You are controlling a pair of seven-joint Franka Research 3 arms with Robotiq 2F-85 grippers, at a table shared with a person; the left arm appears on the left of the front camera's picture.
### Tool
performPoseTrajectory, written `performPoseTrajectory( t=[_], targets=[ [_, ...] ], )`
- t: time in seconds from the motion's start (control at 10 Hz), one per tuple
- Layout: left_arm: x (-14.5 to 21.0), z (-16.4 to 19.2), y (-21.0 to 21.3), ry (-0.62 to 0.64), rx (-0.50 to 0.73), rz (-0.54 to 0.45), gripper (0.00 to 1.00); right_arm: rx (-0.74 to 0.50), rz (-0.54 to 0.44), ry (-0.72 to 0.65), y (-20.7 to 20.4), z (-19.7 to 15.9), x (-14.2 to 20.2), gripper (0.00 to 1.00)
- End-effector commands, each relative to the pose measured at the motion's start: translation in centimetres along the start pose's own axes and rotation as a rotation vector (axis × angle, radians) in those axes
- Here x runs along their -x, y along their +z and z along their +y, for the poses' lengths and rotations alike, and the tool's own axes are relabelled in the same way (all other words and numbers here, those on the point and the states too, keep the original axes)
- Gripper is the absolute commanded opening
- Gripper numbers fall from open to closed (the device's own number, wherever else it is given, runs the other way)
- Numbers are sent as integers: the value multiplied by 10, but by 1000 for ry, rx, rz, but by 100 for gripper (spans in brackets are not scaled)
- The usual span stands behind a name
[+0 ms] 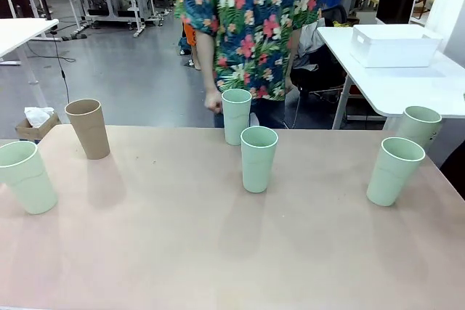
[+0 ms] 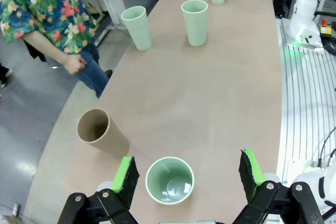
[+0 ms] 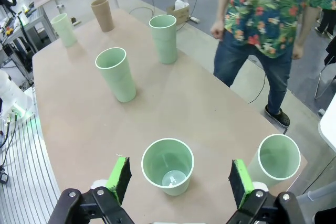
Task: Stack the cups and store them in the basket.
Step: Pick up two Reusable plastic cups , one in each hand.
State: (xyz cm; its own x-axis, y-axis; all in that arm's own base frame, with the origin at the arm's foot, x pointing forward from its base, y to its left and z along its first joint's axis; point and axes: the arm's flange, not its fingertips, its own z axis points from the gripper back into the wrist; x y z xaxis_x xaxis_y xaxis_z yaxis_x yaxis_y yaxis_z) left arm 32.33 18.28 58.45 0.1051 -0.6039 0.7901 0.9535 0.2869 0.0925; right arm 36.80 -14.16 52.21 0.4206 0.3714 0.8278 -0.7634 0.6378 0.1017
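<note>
Front view, table: beige table [image 1: 182, 252] with six upright cups, none stacked.
Front view, cups: tan cup [image 1: 88, 128] at the far left; left mint cup [image 1: 27, 177] nearer, by the left edge; back middle cup [image 1: 236, 115] at the far edge; front middle cup [image 1: 258, 157] just before it; right front cup [image 1: 393, 170] and right back cup [image 1: 419, 125] near the right edge.
Front view, basket: white basket [image 1: 392, 47] on a separate side table [image 1: 407, 88], well apart from the cups.
Front view, person: floral shirt, one hand [image 1: 213, 101] near the back middle cup.
Left wrist view, gripper: left gripper [image 2: 188, 171] released, pads spread wide, holding nothing.
Left wrist view, cups: left mint cup [image 2: 169, 180] stands between the fingers; tan cup [image 2: 94, 128] just beside.
Right wrist view, gripper: right gripper [image 3: 179, 177] released, spread wide, holding nothing.
Right wrist view, cups: right front cup [image 3: 167, 166] between the fingers; right back cup [image 3: 277, 157] near the table's edge.
</note>
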Motion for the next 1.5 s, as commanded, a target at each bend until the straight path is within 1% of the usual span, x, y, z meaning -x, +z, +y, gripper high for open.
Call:
performPoseTrajectory(
  t=[0.0, 1.4],
  targets=[
    [-1, 0, 0, -20, -1, -27, 100, -7, -26, 23, 0, -3, -1, 100],
    [-1, 0, 0, -20, -1, -27, 100, -7, -26, 23, 0, -3, -1, 100]
  ],
)
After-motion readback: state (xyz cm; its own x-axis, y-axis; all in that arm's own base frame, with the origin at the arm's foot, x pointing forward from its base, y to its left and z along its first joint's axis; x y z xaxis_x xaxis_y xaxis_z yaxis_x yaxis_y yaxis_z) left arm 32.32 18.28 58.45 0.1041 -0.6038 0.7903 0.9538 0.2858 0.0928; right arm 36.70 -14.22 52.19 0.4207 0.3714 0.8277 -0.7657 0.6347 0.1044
